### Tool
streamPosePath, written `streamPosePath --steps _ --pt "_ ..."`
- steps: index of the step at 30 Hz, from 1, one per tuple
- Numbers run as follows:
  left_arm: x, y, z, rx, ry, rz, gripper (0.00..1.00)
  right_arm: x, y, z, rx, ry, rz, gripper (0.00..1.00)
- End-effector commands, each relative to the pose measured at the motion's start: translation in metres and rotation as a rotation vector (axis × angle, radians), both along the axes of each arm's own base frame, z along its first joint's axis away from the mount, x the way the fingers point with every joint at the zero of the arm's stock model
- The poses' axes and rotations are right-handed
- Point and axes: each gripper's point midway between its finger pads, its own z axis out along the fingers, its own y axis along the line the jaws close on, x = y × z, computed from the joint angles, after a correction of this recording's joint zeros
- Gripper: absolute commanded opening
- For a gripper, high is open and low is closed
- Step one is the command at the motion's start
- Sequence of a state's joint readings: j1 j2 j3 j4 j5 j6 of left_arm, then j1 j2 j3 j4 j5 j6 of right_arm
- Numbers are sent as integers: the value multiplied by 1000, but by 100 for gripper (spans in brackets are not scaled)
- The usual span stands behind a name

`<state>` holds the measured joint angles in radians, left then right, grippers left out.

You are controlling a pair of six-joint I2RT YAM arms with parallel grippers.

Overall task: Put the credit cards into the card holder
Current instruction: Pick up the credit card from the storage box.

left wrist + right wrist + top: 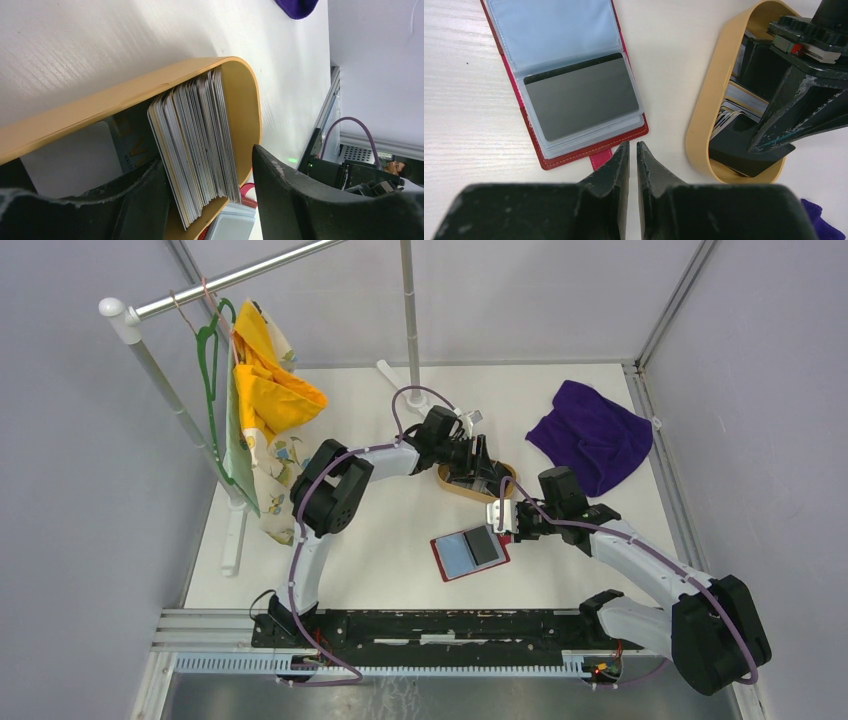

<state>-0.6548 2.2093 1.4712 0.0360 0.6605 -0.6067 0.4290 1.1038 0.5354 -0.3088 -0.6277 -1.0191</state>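
Observation:
The red card holder [470, 553] lies open on the table with clear pockets. A dark grey card [579, 97] sits in its lower pocket, and its snap tab [600, 159] points to the right. A stack of credit cards [195, 140] stands on edge in the tan oval tray [476, 480]. My left gripper [210, 170] is open inside the tray and straddles the stack. Its left finger touches the stack and its right finger stands apart. My right gripper [632, 145] is shut and empty, just beyond the holder's tab edge, between the holder and the tray.
A purple cloth [592, 435] lies at the back right. A rail with hangers and yellow fabric [262, 390] stands at the back left, and a vertical pole [410, 315] behind the tray. The left arm's fingers [784, 100] fill the tray [704, 125].

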Motion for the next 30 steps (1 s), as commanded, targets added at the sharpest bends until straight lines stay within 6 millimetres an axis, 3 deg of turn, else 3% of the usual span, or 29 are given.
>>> streamPosePath --steps 1,9,17,30 --pt "-2 -10 23 -76 -6 -20 64 9 6 21 39 -54 11 15" --pt "10 13 43 -121 -13 20 63 9 6 22 44 -56 13 15" --pt "14 20 44 -121 -10 34 61 9 6 23 47 -58 12 15" --pt "20 29 52 -134 -23 56 47 9 5 22 46 -57 9 15"
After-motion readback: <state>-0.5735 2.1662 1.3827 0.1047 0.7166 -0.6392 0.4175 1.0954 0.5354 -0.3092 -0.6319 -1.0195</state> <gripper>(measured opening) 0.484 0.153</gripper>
